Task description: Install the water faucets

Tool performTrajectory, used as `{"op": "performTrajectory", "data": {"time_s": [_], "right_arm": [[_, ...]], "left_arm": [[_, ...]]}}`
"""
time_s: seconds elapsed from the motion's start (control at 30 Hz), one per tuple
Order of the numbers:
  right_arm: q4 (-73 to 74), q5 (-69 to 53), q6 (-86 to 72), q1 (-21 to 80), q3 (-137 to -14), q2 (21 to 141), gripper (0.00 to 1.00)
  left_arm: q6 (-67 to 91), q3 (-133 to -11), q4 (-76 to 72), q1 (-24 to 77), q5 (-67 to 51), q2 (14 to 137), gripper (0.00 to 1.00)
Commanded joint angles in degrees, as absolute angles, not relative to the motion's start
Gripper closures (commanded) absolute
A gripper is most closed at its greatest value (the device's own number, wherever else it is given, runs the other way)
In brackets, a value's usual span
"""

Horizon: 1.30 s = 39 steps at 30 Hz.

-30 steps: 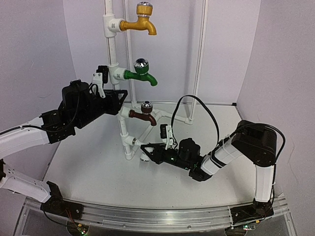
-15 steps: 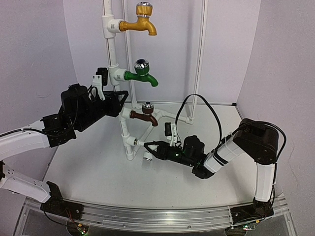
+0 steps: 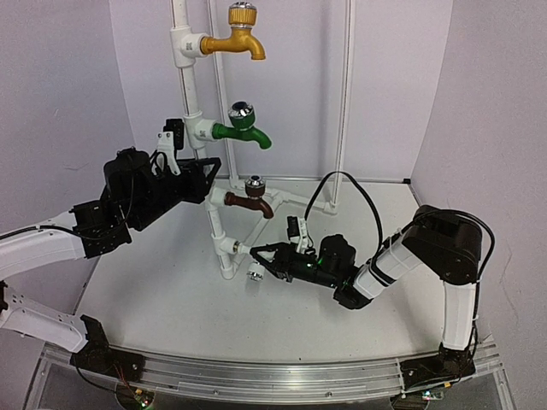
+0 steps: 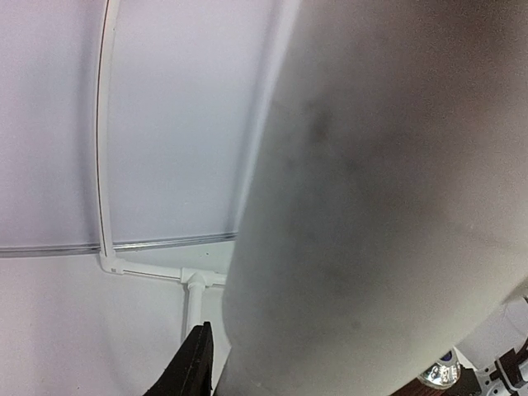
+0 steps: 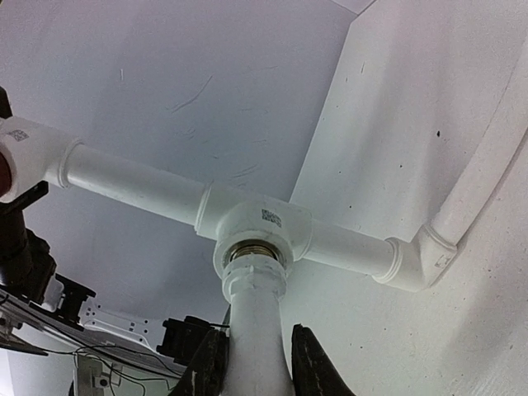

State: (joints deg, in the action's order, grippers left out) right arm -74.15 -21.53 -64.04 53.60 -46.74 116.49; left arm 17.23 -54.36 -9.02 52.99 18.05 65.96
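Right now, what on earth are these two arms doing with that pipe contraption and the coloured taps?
The robot is fitting taps onto an upright pipe. The yellow faucet, green faucet and brown faucet already sit on it. The right gripper is shut on the white faucet, whose end sits in the lowest T-fitting. The left gripper clamps the upright pipe, seemingly steadying it.

A lab test booth: blank white walls (image 3: 60,85), aluminium mounting rail (image 3: 256,376).
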Motion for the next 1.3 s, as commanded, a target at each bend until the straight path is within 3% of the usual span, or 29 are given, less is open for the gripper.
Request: {"op": "performTrajectory", "data": {"time_s": [0.0,0.57,1.27], "right_arm": [[-89.6,-16.2,-71.3,53.0,-48.1,116.5,1.00],[-95.2,-11.5,-104.8,52.9,-48.8,121.3,1.00],[-92.6,-4.4,-136.1,52.9,-43.8,117.2,1.00]], "left_arm": [[37.8,-54.1,-0.7,57.8,2.7,71.8,1.00],[35.4,-53.2,1.1,58.6,5.6,73.2,1.00],[27.1,-50.8,1.2,60.8,8.4,71.1,1.00]]}}
